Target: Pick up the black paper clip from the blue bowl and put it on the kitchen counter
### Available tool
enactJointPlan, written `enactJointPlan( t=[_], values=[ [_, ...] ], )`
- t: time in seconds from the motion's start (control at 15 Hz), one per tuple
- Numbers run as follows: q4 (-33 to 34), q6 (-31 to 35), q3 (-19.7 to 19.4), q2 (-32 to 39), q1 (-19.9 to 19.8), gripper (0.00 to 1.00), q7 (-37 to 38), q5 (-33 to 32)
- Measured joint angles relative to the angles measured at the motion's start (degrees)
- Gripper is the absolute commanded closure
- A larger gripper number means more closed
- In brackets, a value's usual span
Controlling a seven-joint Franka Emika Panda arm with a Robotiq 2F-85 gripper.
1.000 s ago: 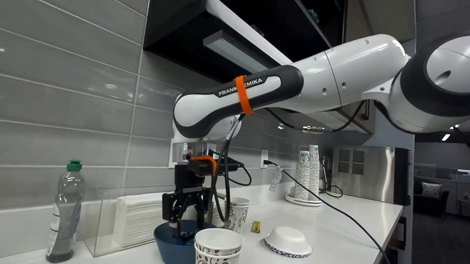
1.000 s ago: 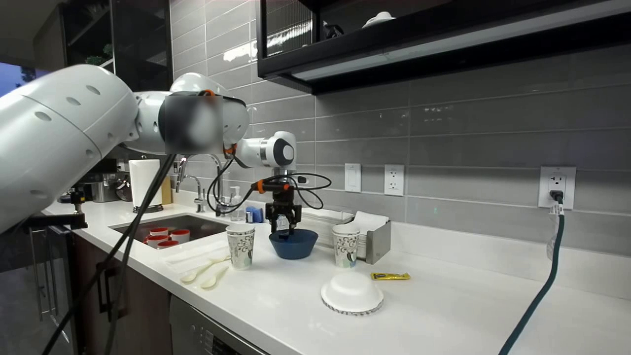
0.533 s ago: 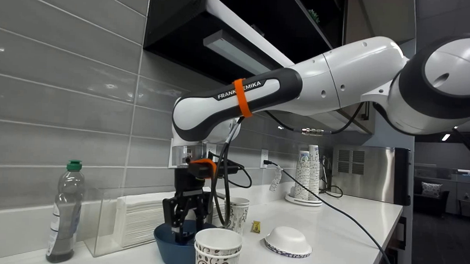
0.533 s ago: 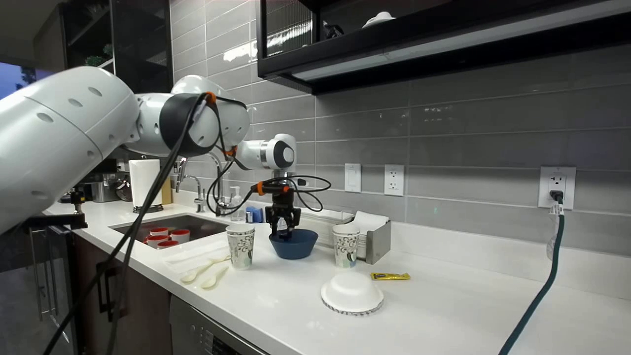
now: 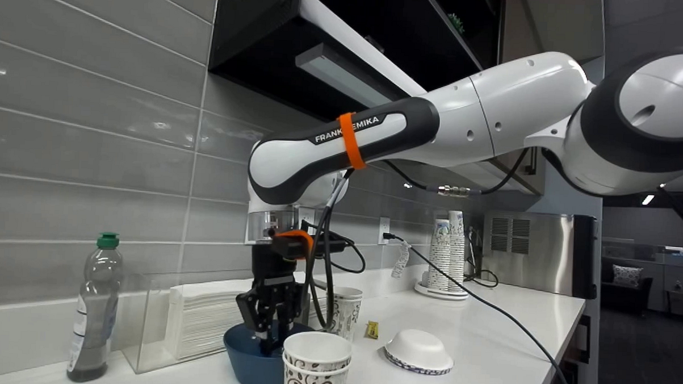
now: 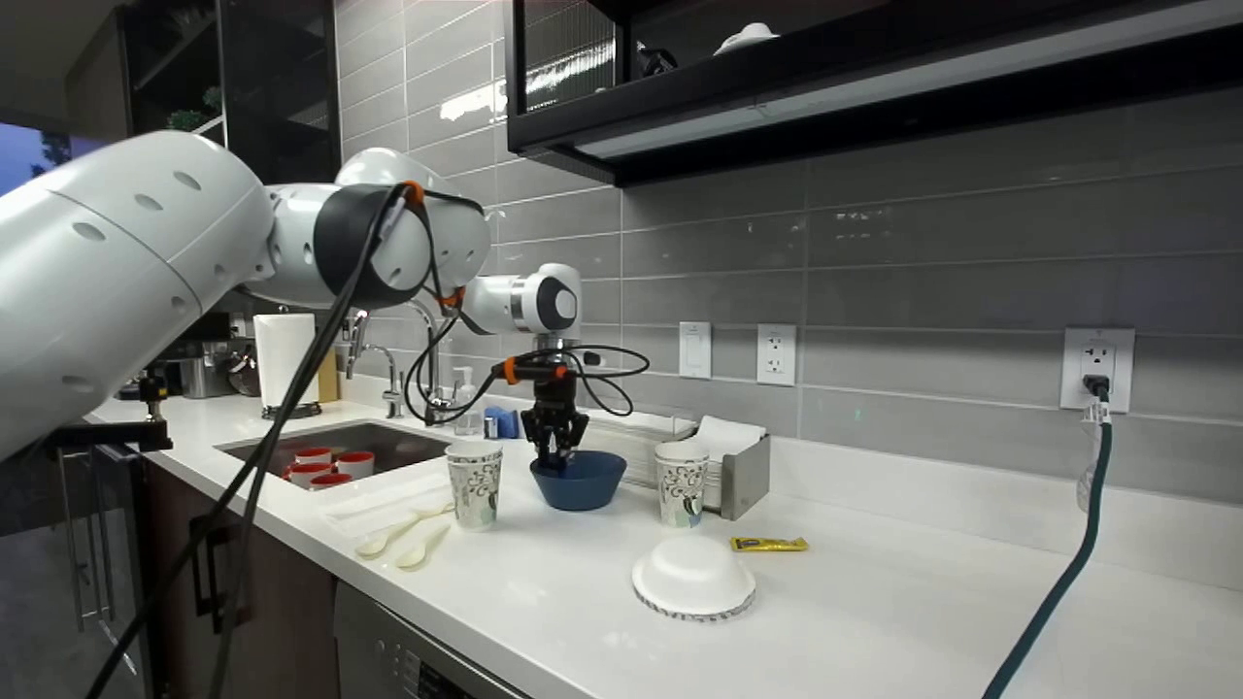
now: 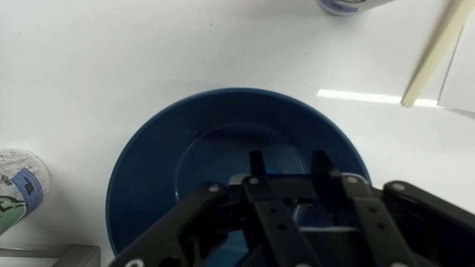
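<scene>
With jaws partly apart, pointing down: a black, jointed gripper [image 7: 288, 161], 2 fingertips inside a round, glossy-rimmed, dark-blue bowl [image 7: 146, 159]. Between the fingers, a blurred dark shape [image 7: 289, 185]; impossible to tell whether gripped, or whether the black paper clip. Under the bowl, a long, smooth, white kitchen counter [image 6: 903, 621]. In an exterior view, on either side, patterned white paper cups [image 6: 474, 490]; farther out, an upturned, shallow white dish [image 6: 693, 578].

On your arm [image 5: 463, 122] you read "FRANK" and "EMIKA", split by an orange strap [image 5: 351, 141]; the blue label [image 7: 28, 191] on a cup [image 7: 13, 168] is too blurred.
</scene>
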Motion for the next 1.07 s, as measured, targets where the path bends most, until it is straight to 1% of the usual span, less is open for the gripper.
enactJointPlan(
  t=[0.4, 0.67, 0.87, 1.07],
  values=[
    [0.0, 0.4, -0.1, -0.4, 0.5, 0.89, 1.6, -0.1],
    [-1.5, 3.5, -1.0, -3.8, 1.1, 0.89, 6.9, -0.4],
    [-6.1, 6.5, -2.4, -8.7, 0.8, 0.89, 12.7, -0.3],
    [-14.0, 10.9, -3.5, -13.8, -0.8, 0.89, 17.1, 0.3]
  ],
)
